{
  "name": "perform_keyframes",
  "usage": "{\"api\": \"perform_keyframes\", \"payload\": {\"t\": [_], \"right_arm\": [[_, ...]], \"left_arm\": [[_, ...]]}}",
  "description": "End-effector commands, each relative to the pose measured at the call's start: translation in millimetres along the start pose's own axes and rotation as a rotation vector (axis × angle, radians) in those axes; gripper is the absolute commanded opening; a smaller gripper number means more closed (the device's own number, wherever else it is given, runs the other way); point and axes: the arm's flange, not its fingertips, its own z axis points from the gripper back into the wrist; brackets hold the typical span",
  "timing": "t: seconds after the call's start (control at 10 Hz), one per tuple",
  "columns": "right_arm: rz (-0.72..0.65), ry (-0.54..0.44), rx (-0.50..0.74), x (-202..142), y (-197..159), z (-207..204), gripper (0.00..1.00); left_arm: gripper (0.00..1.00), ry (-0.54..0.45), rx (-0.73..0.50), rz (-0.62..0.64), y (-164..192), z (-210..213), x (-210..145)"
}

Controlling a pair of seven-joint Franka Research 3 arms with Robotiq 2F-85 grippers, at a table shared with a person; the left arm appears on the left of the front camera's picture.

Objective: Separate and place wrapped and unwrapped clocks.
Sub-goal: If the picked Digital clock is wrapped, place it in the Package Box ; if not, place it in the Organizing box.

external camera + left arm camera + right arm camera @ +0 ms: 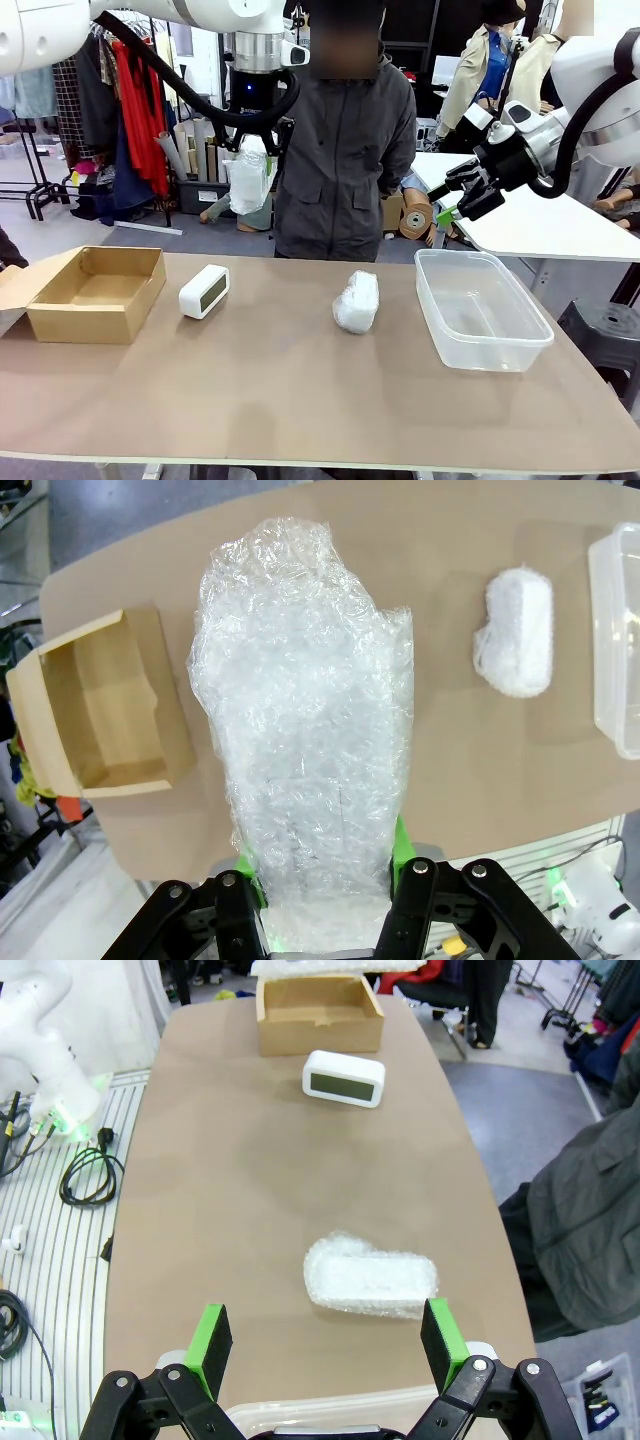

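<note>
Left gripper [320,880] grips a wrapped clock [305,730] aloft; the wrap hides much of the counter [300,400] beneath. Right gripper [455,205] hangs open above the tub [480,345]. Second wrapped clock [357,300] lies mid-counter and bare clock [204,291] beside the box [95,315], with open surface between them.

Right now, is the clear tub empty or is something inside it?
Empty. The front view shows straight through the tub to its bare bottom; the wrapped clock lies outside, beside it.
</note>
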Motion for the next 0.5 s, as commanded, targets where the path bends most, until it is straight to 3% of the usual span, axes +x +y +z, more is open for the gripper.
{"api": "perform_keyframes", "payload": {"t": [0.0, 0.1, 0.4], "right_arm": [[0.003, 0.003, 0.001, 1, 0, 1, 1.0], [0.003, 0.003, 0.001, 1, 0, 1, 1.0], [0.003, 0.003, 0.001, 1, 0, 1, 1.0]], "left_arm": [[0.0, 0.027, -0.003, -0.094, 13, 14, -9], [0.0, 0.042, 0.018, -0.067, 15, 10, -12], [0.0, 0.027, 0.139, -0.004, 71, -4, -17]]}}
